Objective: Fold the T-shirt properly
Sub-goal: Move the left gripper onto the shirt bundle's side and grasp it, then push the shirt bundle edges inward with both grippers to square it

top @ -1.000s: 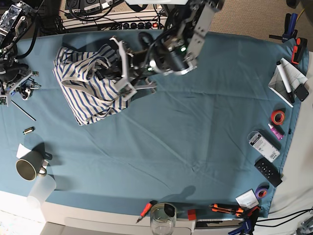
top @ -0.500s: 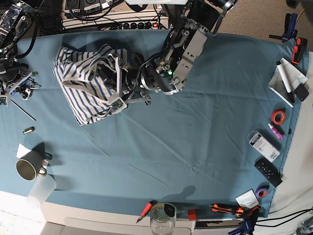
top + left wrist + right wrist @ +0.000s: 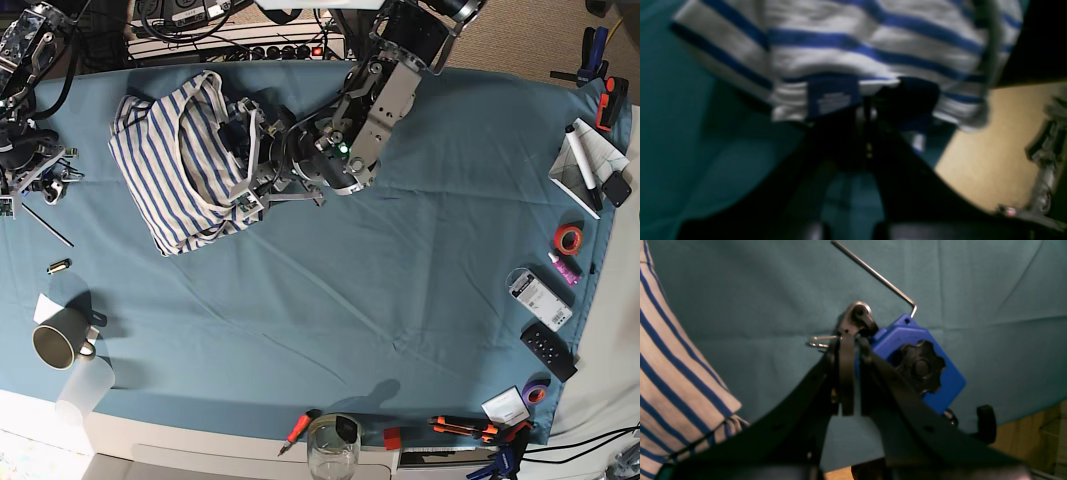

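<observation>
The T-shirt (image 3: 175, 170), cream-white with blue stripes, lies bunched at the back left of the teal table cloth (image 3: 400, 260). My left gripper (image 3: 236, 150) reaches into the shirt's right side from the back. In the blurred left wrist view its dark fingers (image 3: 853, 133) are shut on the T-shirt's hem (image 3: 840, 43) beside a small blue label (image 3: 833, 98). My right gripper (image 3: 851, 340) is shut with nothing between its fingers, held over a blue block with a black knob (image 3: 923, 368). A corner of the T-shirt (image 3: 670, 373) shows at that view's left.
A hex key (image 3: 873, 273) lies past the blue block. A mug (image 3: 55, 345) and a plastic cup (image 3: 85, 385) stand at the front left, a glass (image 3: 333, 445) at the front edge. Red tape (image 3: 570, 238), a remote (image 3: 548, 350) and markers (image 3: 590, 165) line the right side.
My left gripper dipped lower into the shirt's right side, still shut, with cloth at its fingers. The shirt's near fold now stands raised toward the back. The right arm has stayed put.
</observation>
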`<action>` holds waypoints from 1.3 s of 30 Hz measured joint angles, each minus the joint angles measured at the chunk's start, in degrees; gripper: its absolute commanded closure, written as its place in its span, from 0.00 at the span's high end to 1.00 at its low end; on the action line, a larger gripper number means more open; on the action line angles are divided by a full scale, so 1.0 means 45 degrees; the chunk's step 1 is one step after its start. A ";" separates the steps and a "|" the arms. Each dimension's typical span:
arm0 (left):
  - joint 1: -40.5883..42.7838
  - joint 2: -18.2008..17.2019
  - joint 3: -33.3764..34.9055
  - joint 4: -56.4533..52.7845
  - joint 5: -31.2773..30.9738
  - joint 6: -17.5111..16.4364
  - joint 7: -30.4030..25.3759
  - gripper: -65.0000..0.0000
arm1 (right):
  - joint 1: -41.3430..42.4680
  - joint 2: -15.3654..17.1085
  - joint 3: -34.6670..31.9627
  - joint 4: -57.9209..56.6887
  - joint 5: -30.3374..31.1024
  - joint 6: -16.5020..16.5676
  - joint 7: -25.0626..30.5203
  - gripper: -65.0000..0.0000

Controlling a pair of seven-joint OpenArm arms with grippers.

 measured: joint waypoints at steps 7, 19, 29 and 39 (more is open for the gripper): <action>-0.0311 0.0000 0.0000 0.0738 -0.0408 0.0204 0.0078 0.00 | 0.0005 0.0000 0.0000 0.0000 0.2686 0.1122 -0.0083 0.04; -0.0306 0.0000 -0.0010 0.0835 0.2973 0.2807 0.0063 0.00 | 0.0000 0.0005 -0.1666 0.0000 0.5503 0.2973 -0.1044 0.03; -0.0821 0.0000 -0.0029 0.1005 0.2788 0.3123 -0.0282 0.00 | 0.0345 -0.0233 -0.4061 -0.0670 0.4308 0.3099 -0.0573 0.03; -0.0588 0.0000 0.0058 0.0952 -0.1326 -0.0481 -0.0806 0.00 | 0.2885 -0.0714 -0.4444 -0.4707 0.4517 0.2822 -0.0782 0.03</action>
